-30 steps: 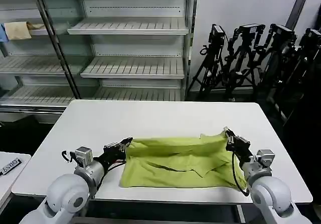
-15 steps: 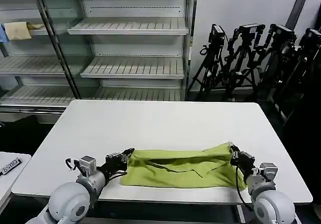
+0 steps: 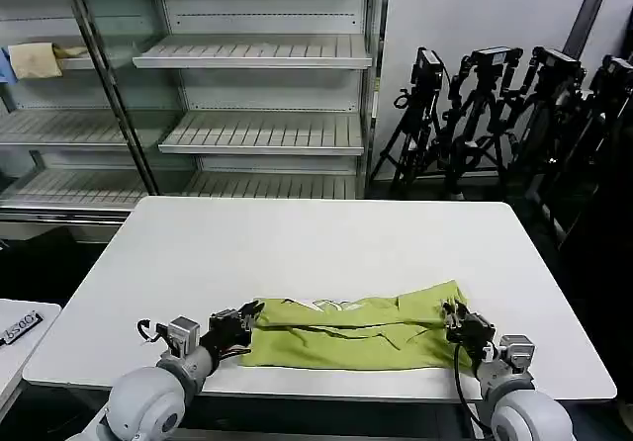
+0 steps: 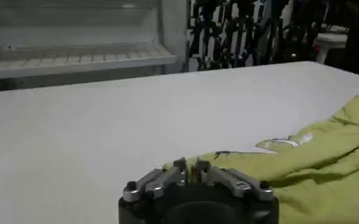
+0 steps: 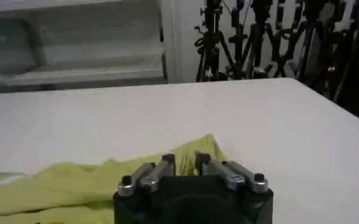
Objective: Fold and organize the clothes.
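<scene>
Each hand is pinched on an end of the shirt (image 3: 351, 332): left hand (image 3: 244, 317) at one edge, right hand (image 3: 453, 318) at the other, the cloth lying between them near the tabletop (image 3: 316, 243) front edge. If either lets go unevenly, I'd expect the fold to slump or slide off the front.

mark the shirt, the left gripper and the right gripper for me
shirt (image 3: 346, 337), head view, middle of the folded green fabric.
left gripper (image 3: 249, 312), head view, tip of the jaws at the shirt's left edge.
right gripper (image 3: 453, 314), head view, tip of the jaws at the shirt's right edge.
</scene>
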